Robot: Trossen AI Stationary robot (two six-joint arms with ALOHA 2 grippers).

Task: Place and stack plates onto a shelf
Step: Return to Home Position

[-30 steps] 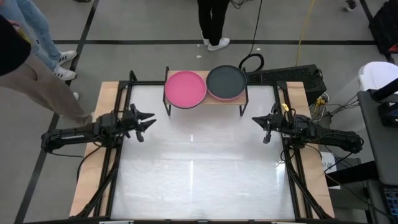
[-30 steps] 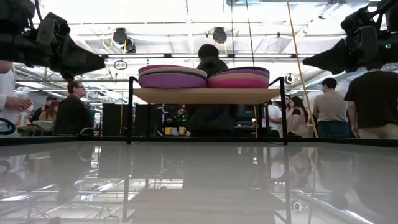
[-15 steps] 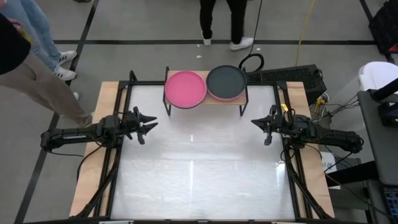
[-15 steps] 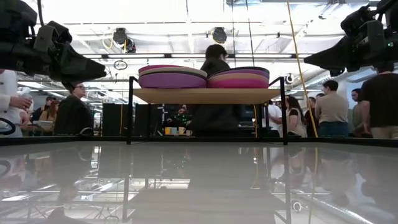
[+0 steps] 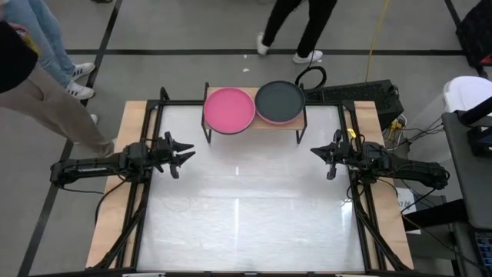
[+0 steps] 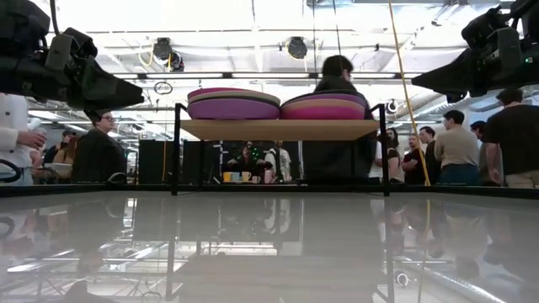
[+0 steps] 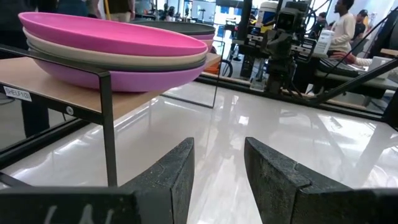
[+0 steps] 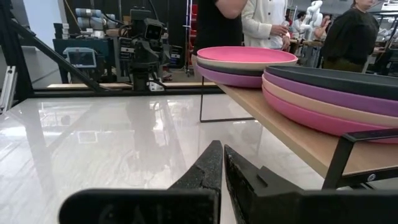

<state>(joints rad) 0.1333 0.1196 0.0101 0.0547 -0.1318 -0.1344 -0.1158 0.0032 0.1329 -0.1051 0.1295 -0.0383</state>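
**On the Shelf at the Table's Far Edge, Two Stacks of Four Plates**

At the far middle of the glossy white tabletop [image 5: 246, 223] stands the small low shelf [image 6: 278, 130], a light-wood top on thin black metal legs. It carries two stacks of round, shallow matte plates, set side by side with their rims close together.

The left stack [image 5: 229, 110] has a magenta plate [image 7: 112, 37] on top. The left wrist view shows a cream plate [image 7: 124, 60] under it, then a thin dark grey rim [image 7: 186, 65]. A purple plate [image 7: 124, 78] lies at the bottom on the wood.

The right stack [image 5: 280, 101] is topped by a dark grey plate [image 8: 336, 78]. Below it come another purple plate [image 8: 323, 93], a pale pink plate [image 8: 323, 104] and another magenta plate [image 8: 323, 119] on the wood.

The left gripper [image 5: 188, 151] hovers over the table's left side, well apart from the shelf and pointing towards the middle. Its fingers are parted with a clear gap and hold nothing.

The right gripper [image 5: 314, 149] hovers over the right side, facing inward. Its fingers are pressed together, with only a thin slit between them and nothing in it.

Beyond the shelf a person's legs [image 5: 296, 31] in white shoes cross the floor. The low view shows more people [image 6: 455, 151] in the room behind.
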